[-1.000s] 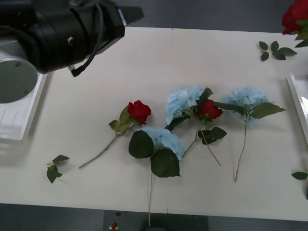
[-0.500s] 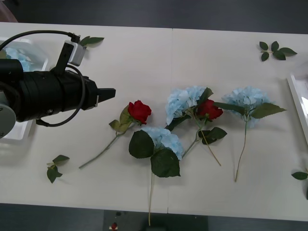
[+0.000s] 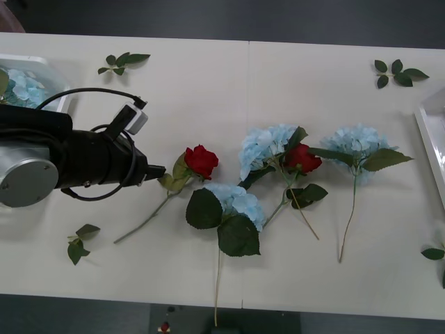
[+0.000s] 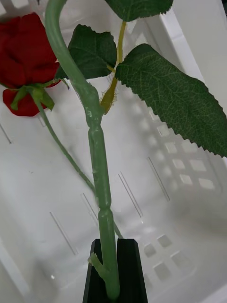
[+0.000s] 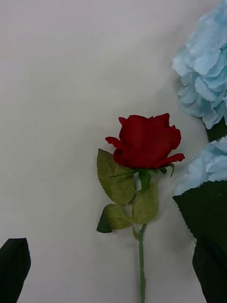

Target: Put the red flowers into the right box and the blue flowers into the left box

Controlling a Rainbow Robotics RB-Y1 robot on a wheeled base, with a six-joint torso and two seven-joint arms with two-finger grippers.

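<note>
Left gripper (image 5: 113,272) hangs low over the desk (image 3: 208,83), its two black fingers spread wide, with one red rose (image 5: 145,141) lying just ahead of it and the stem running back between the fingers. Judgement: the stem is thin and lies flat on the desk, so a closure placed slightly to either side would miss it or catch only the pale leaves below the bloom. A dark leaf of the nearest blue flower (image 5: 208,215) sits just beside one finger and could be pinched or dragged along with the rose.

Right gripper (image 4: 113,272) is pinching the stem of another red rose over the white box (image 4: 179,156), fingers pressed together on the stem's lower end. Below the rose in hand, a second bloom (image 4: 26,68) rests in that box. Judgement: the grip is at the very tip of the stem, so the flower could pivot or slip before release.

Count on the desk, front view: two red roses, the one ahead of the left gripper and one further off (image 3: 303,158) overlapping a blue cluster; three blue flowers. More blue (image 3: 24,83) lies in the basket (image 3: 59,97) behind the left arm; number there cannot be told. Loose green sprigs: at least three, well apart from both grippers.
</note>
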